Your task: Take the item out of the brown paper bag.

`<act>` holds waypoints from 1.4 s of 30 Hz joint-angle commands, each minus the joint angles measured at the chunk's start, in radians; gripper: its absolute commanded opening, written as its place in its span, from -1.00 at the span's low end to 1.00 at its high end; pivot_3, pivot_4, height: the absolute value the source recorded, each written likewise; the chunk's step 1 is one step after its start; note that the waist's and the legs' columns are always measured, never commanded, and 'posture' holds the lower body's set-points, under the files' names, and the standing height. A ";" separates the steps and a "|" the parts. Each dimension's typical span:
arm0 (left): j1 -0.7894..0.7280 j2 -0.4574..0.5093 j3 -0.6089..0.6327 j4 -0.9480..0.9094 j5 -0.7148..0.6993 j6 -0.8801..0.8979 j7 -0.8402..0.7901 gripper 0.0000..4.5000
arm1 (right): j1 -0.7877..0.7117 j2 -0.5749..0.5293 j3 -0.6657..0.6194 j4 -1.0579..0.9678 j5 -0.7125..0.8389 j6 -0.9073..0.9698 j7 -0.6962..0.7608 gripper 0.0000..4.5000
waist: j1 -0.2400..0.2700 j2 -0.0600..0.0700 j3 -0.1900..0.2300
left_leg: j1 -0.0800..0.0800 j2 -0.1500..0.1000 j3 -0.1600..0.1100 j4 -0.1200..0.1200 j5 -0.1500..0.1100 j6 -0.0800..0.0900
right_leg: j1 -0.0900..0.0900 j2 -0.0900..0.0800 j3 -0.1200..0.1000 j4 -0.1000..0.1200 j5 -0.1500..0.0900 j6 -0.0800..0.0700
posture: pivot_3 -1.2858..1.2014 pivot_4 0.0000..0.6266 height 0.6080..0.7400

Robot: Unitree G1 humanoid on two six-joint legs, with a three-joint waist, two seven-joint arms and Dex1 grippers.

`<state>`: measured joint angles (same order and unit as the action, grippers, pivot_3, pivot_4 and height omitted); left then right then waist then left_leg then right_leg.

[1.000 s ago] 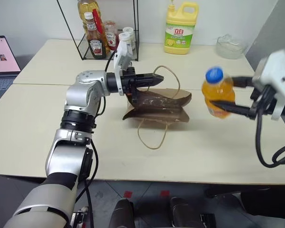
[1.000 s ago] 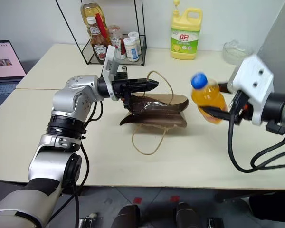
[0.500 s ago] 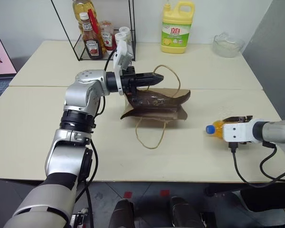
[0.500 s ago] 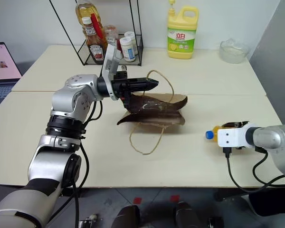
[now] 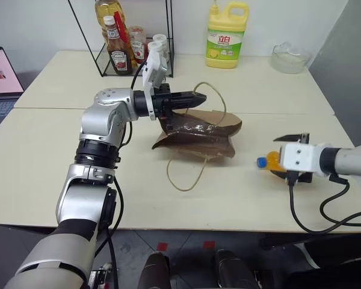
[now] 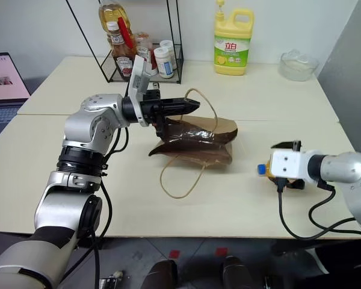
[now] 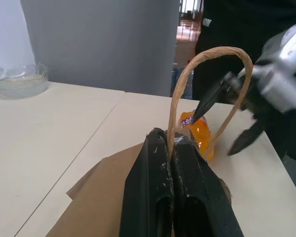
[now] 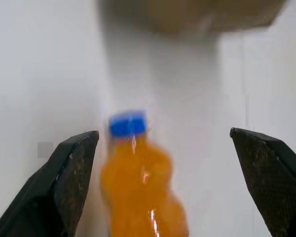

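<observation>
Cream tabletop [image 5: 48,156] runs under everything you see, with a wire rack [image 5: 127,42] of condiments, a yellow detergent jug [image 5: 227,35] and a glass bowl [image 5: 290,58] along its far edge. A second ago your right gripper [image 8: 172,163] held the item [image 5: 269,162] upright in the air; now that small orange bottle lies on its side on the table at the right, blue cap toward the brown paper bag [image 5: 198,135]. The right gripper's fingers are spread wide on either side of the bottle — none of them touching it. Your left gripper [image 5: 195,97] has not shifted: it stays clamped on one cord handle [image 7: 207,89], holding the loop up above the slumped bag, well left of the bottle.
</observation>
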<state>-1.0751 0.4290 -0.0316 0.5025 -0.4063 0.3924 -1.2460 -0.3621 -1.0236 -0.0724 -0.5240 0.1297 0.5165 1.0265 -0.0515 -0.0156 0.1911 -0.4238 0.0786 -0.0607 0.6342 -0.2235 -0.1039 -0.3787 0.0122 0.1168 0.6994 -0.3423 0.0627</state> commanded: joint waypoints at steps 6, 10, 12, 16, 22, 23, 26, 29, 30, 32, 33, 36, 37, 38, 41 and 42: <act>-0.102 -0.043 0.015 0.121 0.075 -0.115 0.104 -1.00 | -0.099 0.089 -0.201 -0.242 0.381 0.437 -0.119 0.99 | 0.021 0.000 0.000 | 0.000 -0.001 -0.004 0.004 -0.001 0.002 | 0.004 0.000 -0.003 -0.001 0.000 0.000 | 0.03 -0.52 1.00; -0.164 -0.065 0.015 0.232 0.127 -0.161 0.179 -0.91 | -0.117 0.104 -0.215 -0.268 0.428 0.487 -0.195 1.00 | 0.023 0.000 0.000 | 0.000 -0.001 -0.004 0.005 -0.002 0.004 | 0.004 0.000 -0.004 -0.001 0.000 0.000 | 0.03 -0.52 1.00; -0.184 -0.071 0.014 0.271 0.141 -0.187 0.187 -0.73 | -0.119 0.108 -0.219 -0.274 0.439 0.496 -0.228 1.00 | 0.022 0.000 0.000 | -0.001 -0.001 -0.004 0.005 -0.002 0.004 | 0.004 0.000 -0.004 -0.001 0.000 0.000 | 0.03 -0.52 1.00; -0.210 -0.079 0.014 0.317 0.165 -0.232 0.188 -0.20 | -0.119 0.112 -0.225 -0.279 0.459 0.498 -0.281 1.00 | 0.022 0.000 0.000 | -0.001 -0.001 -0.004 0.005 -0.002 0.004 | 0.003 0.000 -0.004 0.000 0.000 0.000 | 0.03 -0.52 1.00; -0.231 -0.051 0.015 0.364 0.219 -0.374 0.206 0.60 | -0.125 0.124 -0.228 -0.272 0.480 0.486 -0.340 1.00 | 0.021 0.000 0.000 | -0.001 -0.001 -0.004 0.005 -0.002 0.004 | 0.003 0.000 -0.004 0.000 0.000 0.000 | 0.03 -0.52 1.00; -0.227 -0.041 0.020 0.359 0.221 -0.387 0.202 0.60 | -0.123 0.128 -0.230 -0.273 0.487 0.487 -0.348 1.00 | 0.021 0.000 0.000 | -0.001 -0.001 -0.004 0.005 -0.002 0.004 | 0.003 0.000 -0.004 0.000 0.000 0.000 | 0.03 -0.52 1.00; -0.204 -0.012 0.034 0.317 0.210 -0.387 0.189 0.60 | -0.113 0.130 -0.237 -0.277 0.504 0.485 -0.368 1.00 | 0.020 0.000 0.000 | -0.001 -0.001 -0.004 0.004 -0.002 0.004 | 0.003 0.000 -0.004 0.000 0.000 0.000 | 0.03 -0.52 1.00; -0.164 0.023 0.033 0.242 0.204 -0.363 0.178 0.60 | -0.099 0.134 -0.252 -0.281 0.519 0.483 -0.385 1.00 | 0.020 0.000 0.000 | -0.001 -0.001 -0.004 0.004 -0.002 0.004 | 0.003 0.000 -0.004 0.000 0.000 0.000 | 0.03 -0.52 1.00; -0.146 0.042 0.034 0.209 0.204 -0.340 0.179 0.60 | -0.095 0.138 -0.257 -0.282 0.522 0.480 -0.395 1.00 | 0.020 0.000 0.000 | -0.001 0.000 -0.004 0.004 -0.002 0.004 | 0.003 0.000 -0.004 0.000 0.000 0.000 | 0.03 -0.52 1.00; -0.114 0.066 0.040 0.152 0.203 -0.305 0.188 0.60 | -0.085 0.143 -0.269 -0.287 0.530 0.475 -0.410 1.00 | 0.020 0.000 0.000 | -0.001 0.000 -0.004 0.004 -0.002 0.004 | 0.003 0.000 -0.004 0.000 0.000 0.000 | 0.03 -0.52 1.00; -0.089 0.084 0.052 0.108 0.196 -0.279 0.199 0.60 | -0.075 0.152 -0.278 -0.291 0.529 0.467 -0.424 1.00 | 0.020 0.000 0.000 | -0.001 0.000 -0.004 0.004 -0.002 0.004 | 0.003 0.000 -0.004 0.000 0.000 0.000 | 0.03 -0.52 1.00; 0.046 0.151 0.107 -0.103 0.166 -0.124 0.274 0.60 | -0.022 0.231 -0.277 -0.320 0.506 0.417 -0.493 1.00 | 0.015 0.000 0.000 | -0.001 0.000 -0.004 0.004 -0.002 0.004 | 0.003 0.000 -0.004 0.000 0.000 0.000 | 0.03 -0.52 1.00; 0.104 0.163 0.123 -0.183 0.157 -0.075 0.303 0.60 | 0.000 0.259 -0.271 -0.332 0.494 0.401 -0.519 1.00 | 0.014 0.000 0.000 | -0.001 0.001 -0.004 0.004 -0.001 0.003 | 0.003 0.000 -0.004 0.001 0.000 0.000 | 0.03 -0.52 1.00; 0.159 0.171 0.135 -0.255 0.147 -0.030 0.328 0.60 | 0.021 0.282 -0.263 -0.344 0.485 0.388 -0.541 1.00 | 0.013 0.000 0.000 | -0.001 0.001 -0.004 0.004 0.000 0.001 | 0.003 0.000 -0.004 0.001 0.000 0.000 | 0.03 -0.52 1.00; 0.343 0.188 0.171 -0.456 0.127 0.048 0.392 0.60 | 0.085 0.383 -0.214 -0.367 0.411 0.316 -0.647 1.00 | 0.018 0.000 0.000 | -0.001 0.001 -0.004 0.005 0.000 0.000 | 0.003 0.000 -0.004 0.002 0.000 0.000 | 0.03 -0.52 1.00; 0.398 0.185 0.185 -0.510 0.123 0.059 0.415 0.60 | 0.112 0.417 -0.193 -0.367 0.371 0.277 -0.682 1.00 | 0.019 0.000 -0.001 | -0.001 0.001 -0.005 0.005 0.000 0.000 | 0.003 0.000 -0.005 0.003 0.000 0.000 | 0.03 -0.52 1.00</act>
<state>-0.7007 0.6060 0.1163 0.1008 -0.2622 0.4299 -0.8682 -0.2698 -0.6287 -0.2784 -0.8589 0.5536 0.8602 0.4042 -0.0328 -0.0161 0.1904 -0.4242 0.0796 -0.0654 0.6399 -0.2237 -0.1037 -0.3754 0.0123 0.1122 0.7024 -0.3423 0.0628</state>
